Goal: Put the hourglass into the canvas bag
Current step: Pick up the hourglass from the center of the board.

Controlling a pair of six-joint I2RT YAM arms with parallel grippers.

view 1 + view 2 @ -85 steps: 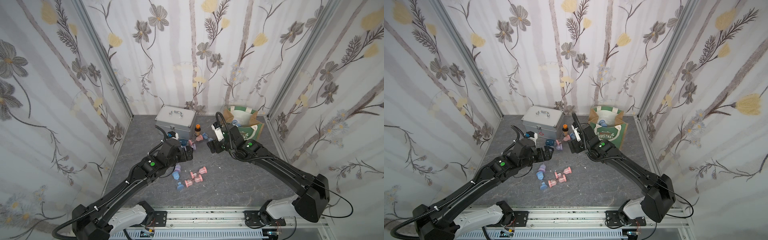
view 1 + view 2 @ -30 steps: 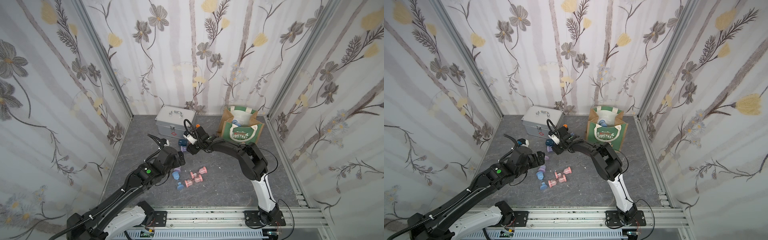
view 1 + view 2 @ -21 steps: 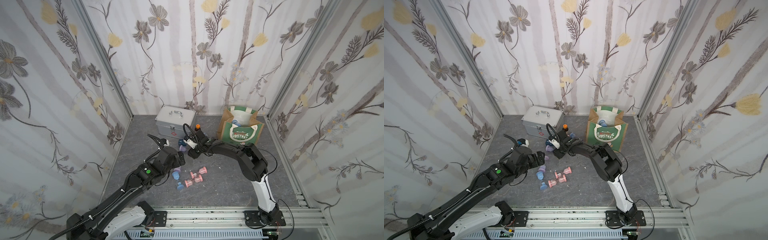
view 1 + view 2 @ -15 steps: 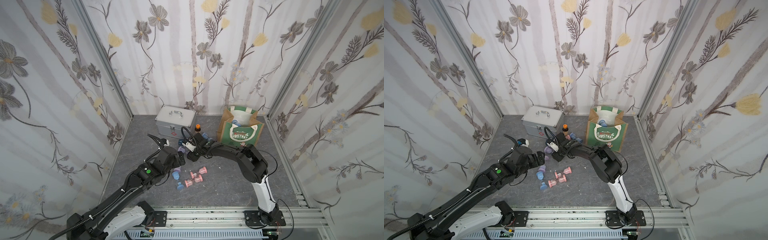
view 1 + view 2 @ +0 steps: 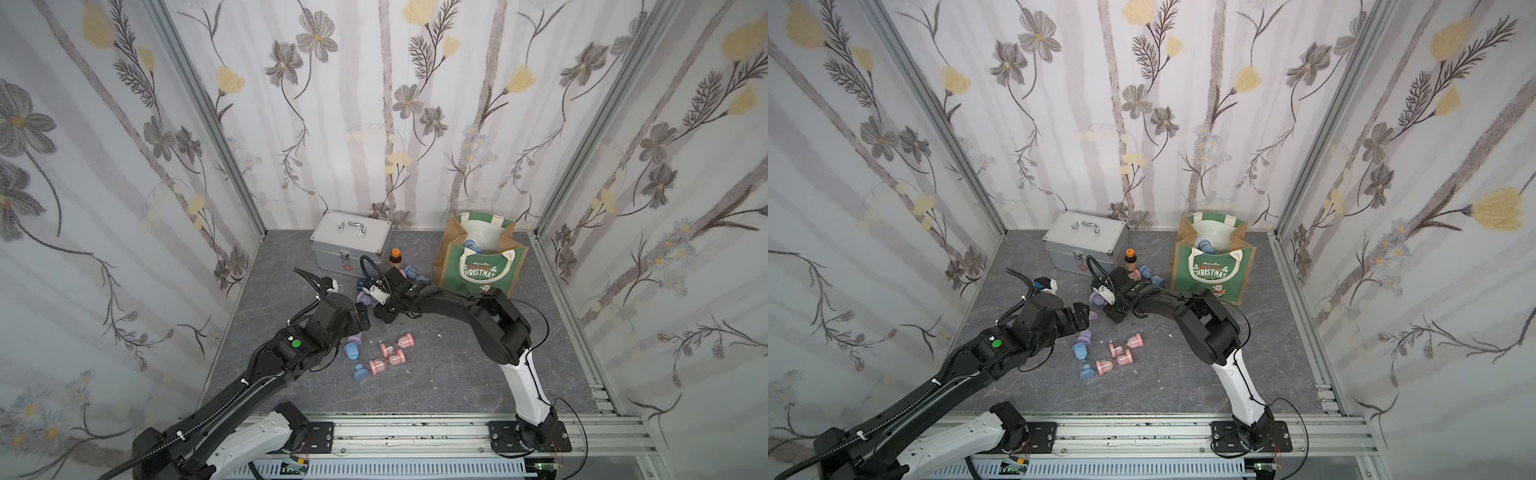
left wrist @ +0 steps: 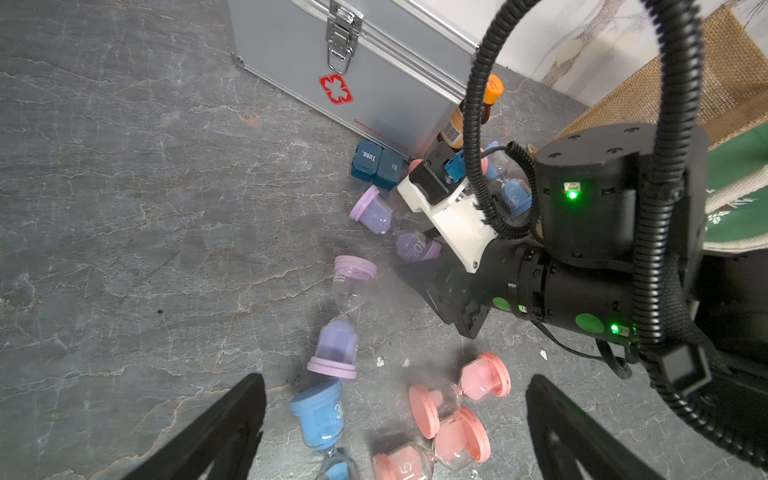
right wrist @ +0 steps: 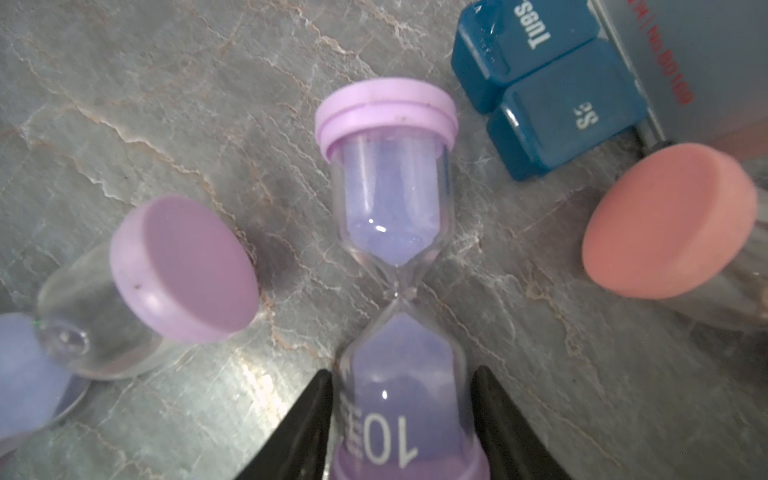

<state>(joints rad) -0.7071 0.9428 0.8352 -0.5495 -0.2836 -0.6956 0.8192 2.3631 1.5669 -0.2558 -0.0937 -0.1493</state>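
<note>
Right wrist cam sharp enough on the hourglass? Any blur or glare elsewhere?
Right wrist view: purple hourglass sharp, "10" legible, small glints; pink cap soft. Left wrist view: metal case crisp, near cable blurred. Both top views: even light, canvas bag lettering legible.

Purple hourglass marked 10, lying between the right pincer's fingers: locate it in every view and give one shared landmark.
Both top views: the purple plastic hourglass marked 10 lies mid-floor, before the silver metal case.
Left wrist: beside the right arm's white mount.
Right wrist: central, one bulb between the fingers of the right pincer.
Shared landmark: the dark blue plastic pill box by its cap.
</note>
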